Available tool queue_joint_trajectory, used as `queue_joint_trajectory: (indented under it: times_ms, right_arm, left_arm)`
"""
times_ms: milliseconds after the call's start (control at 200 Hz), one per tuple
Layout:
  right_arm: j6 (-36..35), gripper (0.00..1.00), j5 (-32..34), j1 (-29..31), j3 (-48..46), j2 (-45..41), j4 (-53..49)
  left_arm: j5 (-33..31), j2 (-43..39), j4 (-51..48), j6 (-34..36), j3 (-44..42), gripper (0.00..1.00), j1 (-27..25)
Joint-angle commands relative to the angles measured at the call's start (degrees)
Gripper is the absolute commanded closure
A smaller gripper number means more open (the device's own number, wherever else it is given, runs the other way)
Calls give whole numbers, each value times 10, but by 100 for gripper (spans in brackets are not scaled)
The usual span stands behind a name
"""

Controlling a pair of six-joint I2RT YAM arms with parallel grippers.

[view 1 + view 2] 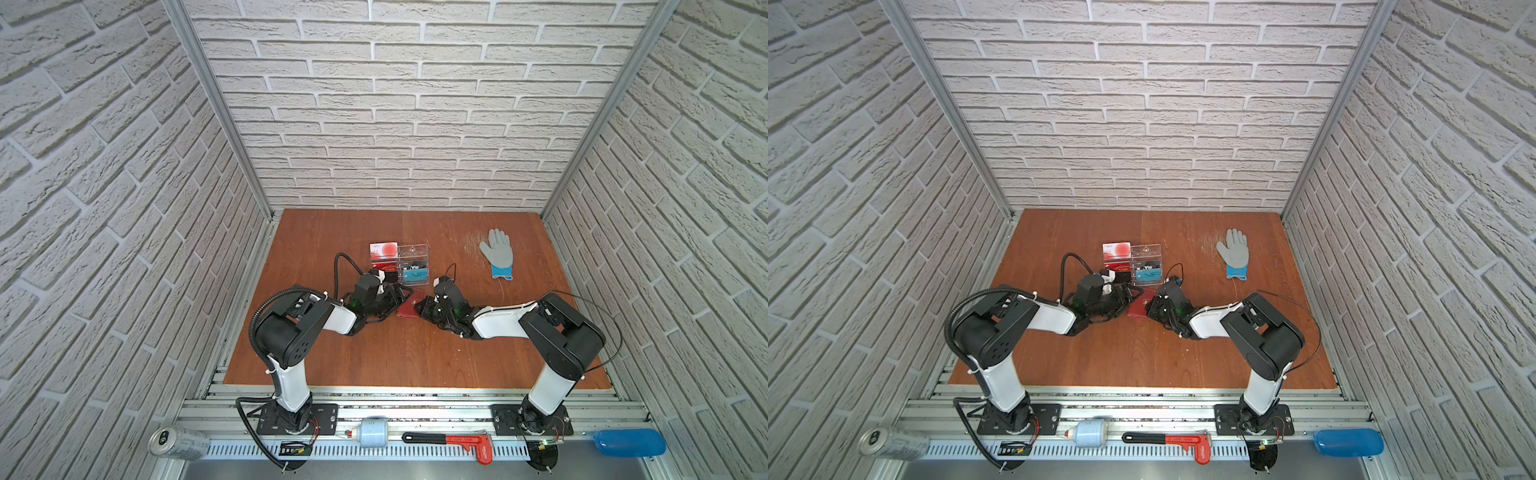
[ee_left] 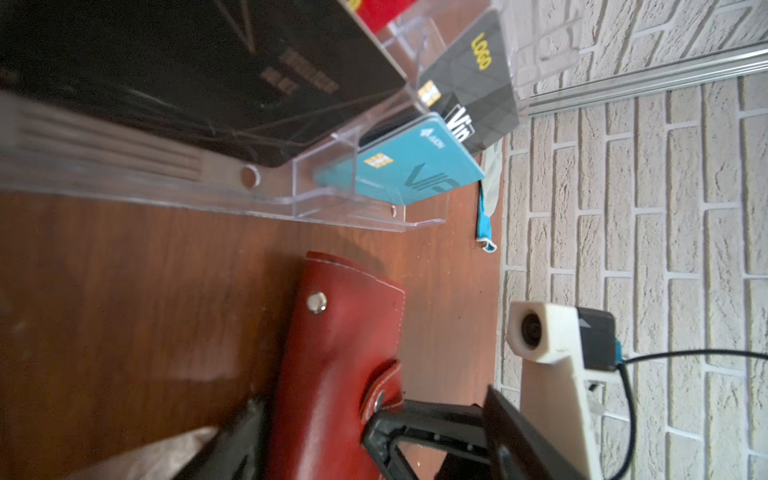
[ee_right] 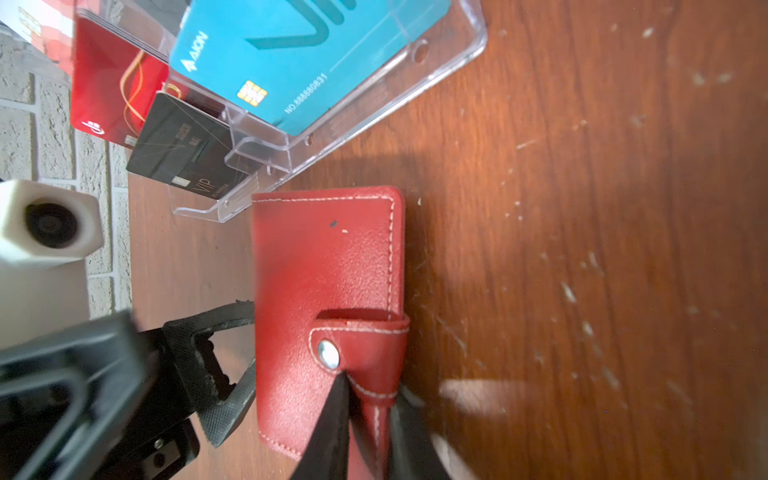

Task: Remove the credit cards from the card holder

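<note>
The red card holder [image 1: 409, 307] [image 1: 1139, 309] lies folded shut on the wooden table, between my two grippers and just in front of the clear stand. In the right wrist view its snap tab [image 3: 357, 345] wraps over one long edge, and my right gripper [image 3: 370, 409] [image 1: 422, 309] is shut on that tab. My left gripper [image 2: 370, 395] [image 1: 394, 297] is at the holder's [image 2: 332, 353] opposite edge. Its fingers stand apart and hold nothing. The credit cards are visible.
A clear acrylic stand [image 1: 411, 249] with red, black and teal VIP cards stands right behind the holder. A grey glove [image 1: 496, 251] lies at the back right. On the front rail lie a can [image 1: 178, 442], a red wrench [image 1: 457, 440] and a blue bottle [image 1: 629, 442].
</note>
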Motion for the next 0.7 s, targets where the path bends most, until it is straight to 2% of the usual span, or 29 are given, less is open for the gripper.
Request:
queue_joint_trajectory:
  times_ms: [0, 150, 240, 510, 695]
  right_arm:
    - [-9, 84, -41, 15, 16, 17, 1]
    - [-14, 84, -48, 15, 30, 20, -7]
    - [-19, 84, -48, 15, 39, 22, -15]
    - [-27, 84, -59, 15, 62, 30, -28]
    - [-34, 84, -68, 14, 79, 39, -39]
  left_arm:
    - [24, 12, 57, 1, -1, 33, -2]
    - [26, 16, 69, 7, -7, 45, -2]
    - [25, 16, 78, 8, -12, 47, -2]
    - [25, 23, 106, 8, -27, 62, -3]
    - [29, 28, 132, 2, -35, 82, -3]
